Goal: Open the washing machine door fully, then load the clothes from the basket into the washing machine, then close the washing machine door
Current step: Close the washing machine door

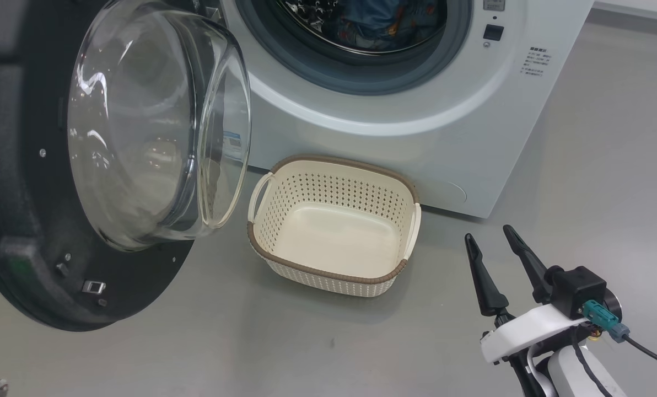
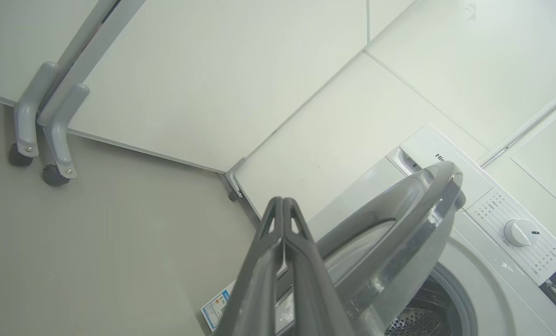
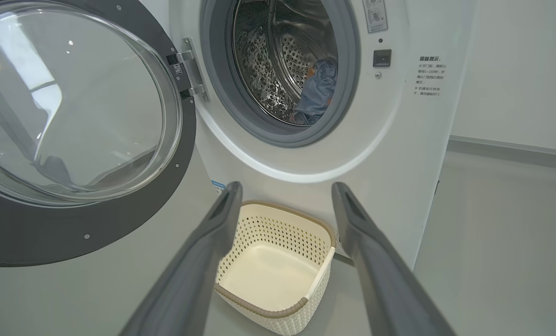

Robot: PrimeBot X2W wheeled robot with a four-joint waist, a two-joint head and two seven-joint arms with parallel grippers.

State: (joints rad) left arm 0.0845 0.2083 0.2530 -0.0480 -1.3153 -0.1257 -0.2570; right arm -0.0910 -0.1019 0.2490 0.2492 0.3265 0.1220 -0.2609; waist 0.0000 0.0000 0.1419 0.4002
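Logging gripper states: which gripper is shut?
The left gripper: its two fingers lie pressed together, while the right gripper has its fingers spread apart.

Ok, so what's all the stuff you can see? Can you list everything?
washing machine: one, white, behind the basket.
washing machine door: one, black rim with a clear glass bowl, swung open on the left of the head view.
clothes: a bundle, too bunched to count, light blue with some orange, inside the drum.
basket: one, cream with a brown rim, on the floor in front of the machine, nothing in it.
dial: one, white, on the machine's panel.
wheeled legs: three, grey, by the white wall.
floor: grey, under everything.
left claw: one, dark, shut, close to the door's rim.
right claw: one, dark, open, holding nothing, to the right of the basket.
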